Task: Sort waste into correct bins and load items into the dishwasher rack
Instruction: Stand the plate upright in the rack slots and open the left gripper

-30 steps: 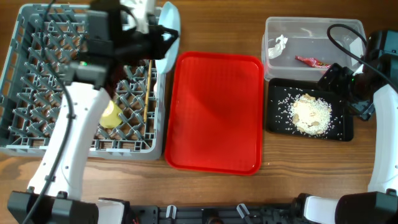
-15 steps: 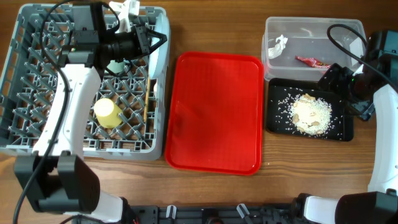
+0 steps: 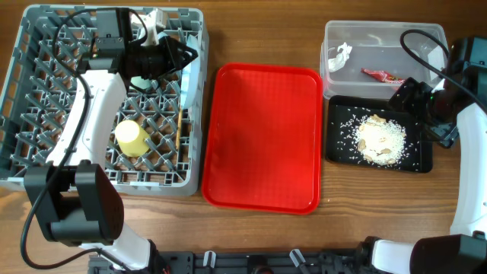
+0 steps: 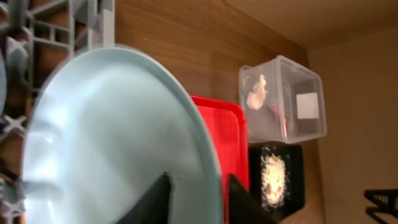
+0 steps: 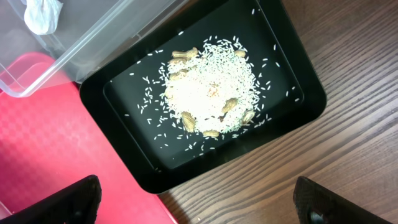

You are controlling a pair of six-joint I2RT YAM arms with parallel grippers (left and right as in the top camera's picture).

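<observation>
My left gripper (image 4: 202,196) is letting go of the rim of the light blue plate (image 4: 118,143), which stands on edge over the back right part of the grey dishwasher rack (image 3: 23,164). In the overhead view the gripper (image 3: 179,57) hides a small part of the plate. In the rack are a yellow cup (image 3: 131,138), a pale green saucer (image 3: 141,80) and chopsticks. My right gripper (image 5: 199,205) is open and empty above the back right part of the black tray (image 5: 311,93), which holds rice scraps (image 5: 208,93).
The clear tub (image 3: 384,34) at the back right holds a white tissue (image 3: 342,55) and a red wrapper (image 3: 378,74). The black tray (image 3: 422,160) sits just in front of it. A flat red tray (image 3: 262,137) lies between the rack and the bins.
My left gripper has carried the plate from above the rack's back right corner leftward and down into the rack. The right arm has not moved.
</observation>
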